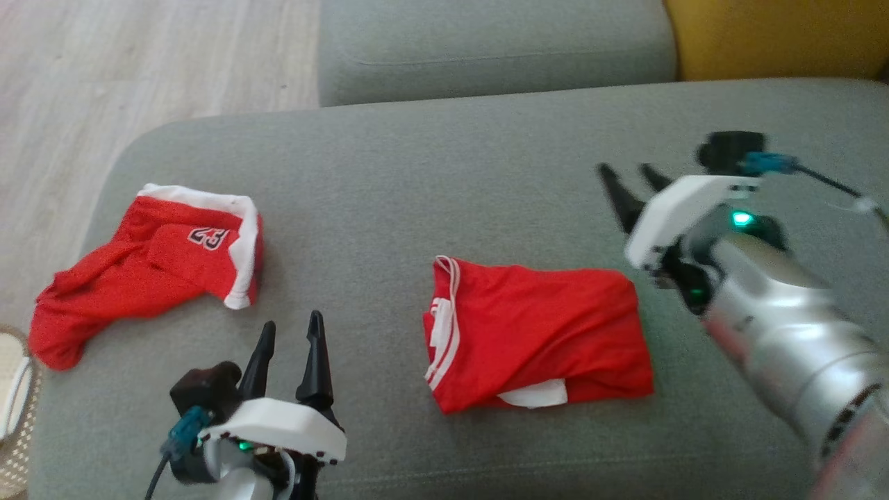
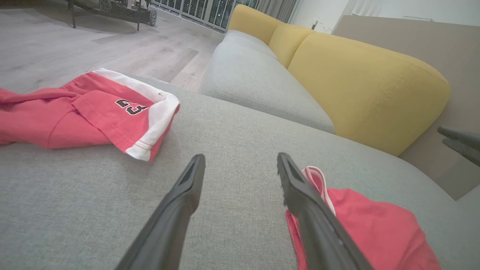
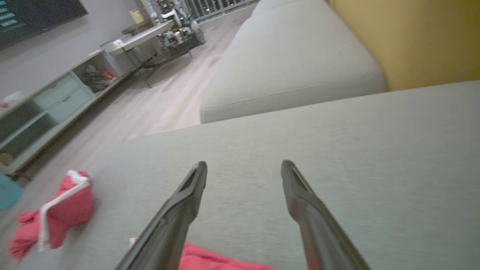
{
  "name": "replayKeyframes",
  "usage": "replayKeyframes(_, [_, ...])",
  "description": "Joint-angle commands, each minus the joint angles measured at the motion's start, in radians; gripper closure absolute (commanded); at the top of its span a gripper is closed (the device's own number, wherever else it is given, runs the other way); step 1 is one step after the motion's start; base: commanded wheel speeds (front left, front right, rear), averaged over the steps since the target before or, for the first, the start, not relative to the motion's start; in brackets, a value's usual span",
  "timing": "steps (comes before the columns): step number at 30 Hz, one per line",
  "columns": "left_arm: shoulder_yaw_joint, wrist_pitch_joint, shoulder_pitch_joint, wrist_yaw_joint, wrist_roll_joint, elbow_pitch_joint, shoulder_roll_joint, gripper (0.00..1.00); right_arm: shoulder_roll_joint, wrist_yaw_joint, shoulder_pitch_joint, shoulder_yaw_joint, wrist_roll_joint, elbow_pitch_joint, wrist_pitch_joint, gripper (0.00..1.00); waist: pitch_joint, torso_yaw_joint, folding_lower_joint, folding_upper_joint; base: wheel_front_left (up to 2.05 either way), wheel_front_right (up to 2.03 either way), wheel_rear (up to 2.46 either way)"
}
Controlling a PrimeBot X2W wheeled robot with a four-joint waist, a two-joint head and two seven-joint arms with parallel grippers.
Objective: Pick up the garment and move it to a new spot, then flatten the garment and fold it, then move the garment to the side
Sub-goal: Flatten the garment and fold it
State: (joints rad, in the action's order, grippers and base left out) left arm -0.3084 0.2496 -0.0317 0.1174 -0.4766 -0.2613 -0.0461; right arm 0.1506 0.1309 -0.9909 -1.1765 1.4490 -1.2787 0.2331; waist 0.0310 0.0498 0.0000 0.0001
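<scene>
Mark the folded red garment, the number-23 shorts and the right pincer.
folded red garment (image 1: pixel 549 326): head view, centre of top layer.
number-23 shorts (image 1: pixel 163 267): head view, red panel below number.
right pincer (image 1: pixel 623 167): head view, between its fingertips.

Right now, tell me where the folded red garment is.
In the head view the folded red garment lies on the grey cushion, right of centre, between the left pincer and the right pincer; the crumpled red garment lies far to its left.

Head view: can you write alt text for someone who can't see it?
A folded red garment lies on a grey sofa cushion, with the open left gripper below its left and the open right gripper at its upper right, neither touching it. A crumpled red garment with white trim lies at the far left.
</scene>
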Motion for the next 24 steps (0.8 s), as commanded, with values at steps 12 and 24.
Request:
replayKeyframes(12, [0.054,0.012,-0.053,0.001,0.009,0.104,-0.004,0.0,0.279,0.0,0.075,0.344,-0.404,0.195,0.028,0.0,-0.026,-0.063,0.0,-0.0001,0.0,0.0,0.0])
replayKeyframes(24, [0.066,0.012,-0.014,-0.013,0.048,0.169,-0.004,0.0,-0.01,0.0,0.87,1.272,-1.247,1.042,0.029,0.0,-0.032,-0.076,0.0,-0.0001,0.0,0.0,0.0])
